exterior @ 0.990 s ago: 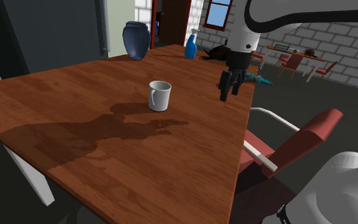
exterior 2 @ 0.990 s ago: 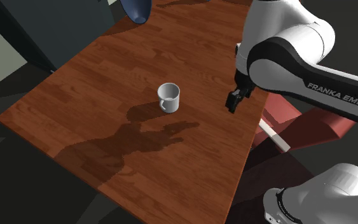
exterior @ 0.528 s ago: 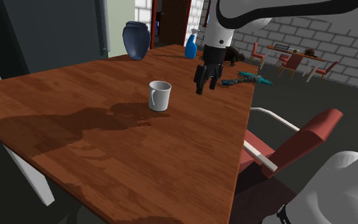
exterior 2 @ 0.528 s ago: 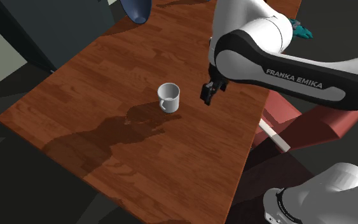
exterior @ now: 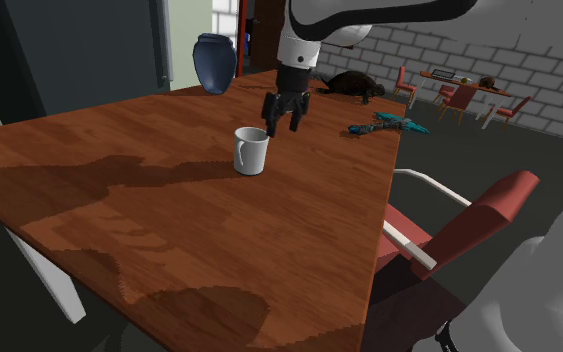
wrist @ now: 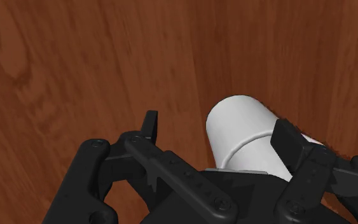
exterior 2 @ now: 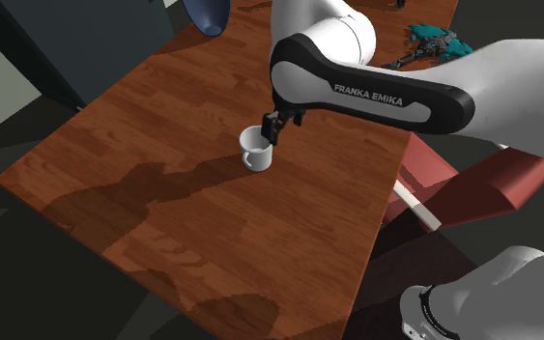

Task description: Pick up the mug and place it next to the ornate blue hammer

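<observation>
Wrist view: wide-apart fingers (wrist: pixel 150 124) hover over the upright white mug (wrist: pixel 241 130) on the wooden surface (wrist: pixel 75 63), the mug crowding one finger, untouched. I'd centre it between them, then lower before closing. Shoulder view puts the blue hammer (exterior: pixel 384 123) at the mug's 3 o'clock.

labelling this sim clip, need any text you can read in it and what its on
"FRANKA EMIKA": white letters on the dark cover of the arm, read in the second exterior view.
No other text can be read: the mug, the vase and the hammer carry no lettering that shows.
</observation>
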{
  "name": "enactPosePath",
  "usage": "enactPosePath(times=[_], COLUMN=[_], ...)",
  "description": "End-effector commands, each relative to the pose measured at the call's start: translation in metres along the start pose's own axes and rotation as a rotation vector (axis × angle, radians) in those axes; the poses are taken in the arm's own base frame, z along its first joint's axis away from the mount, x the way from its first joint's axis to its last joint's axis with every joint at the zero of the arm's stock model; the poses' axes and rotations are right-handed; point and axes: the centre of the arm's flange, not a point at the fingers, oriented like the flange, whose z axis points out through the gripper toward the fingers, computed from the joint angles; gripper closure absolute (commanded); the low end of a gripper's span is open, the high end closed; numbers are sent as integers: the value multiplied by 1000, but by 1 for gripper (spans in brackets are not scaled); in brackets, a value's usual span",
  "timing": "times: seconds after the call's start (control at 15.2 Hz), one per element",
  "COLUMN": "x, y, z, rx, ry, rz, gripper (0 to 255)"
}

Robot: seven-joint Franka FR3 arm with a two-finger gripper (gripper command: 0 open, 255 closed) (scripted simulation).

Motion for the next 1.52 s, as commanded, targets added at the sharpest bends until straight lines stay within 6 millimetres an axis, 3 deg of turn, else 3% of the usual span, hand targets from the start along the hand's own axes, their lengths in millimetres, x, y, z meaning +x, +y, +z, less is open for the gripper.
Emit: enactPosePath(times=[0.0,0.13,0.66,1.12,1.19,1.45], x=[23,43,44,44,44,44], y=[-7,-14,-15,-15,-15,-15], z=[-2,-2,38,38,38,38], rx=[6,11,11,11,11,11], ry=[13,25,25,25,25,25], rz=[-7,-13,-13,-13,-13,-13], gripper=[0,0,0,0,255,255])
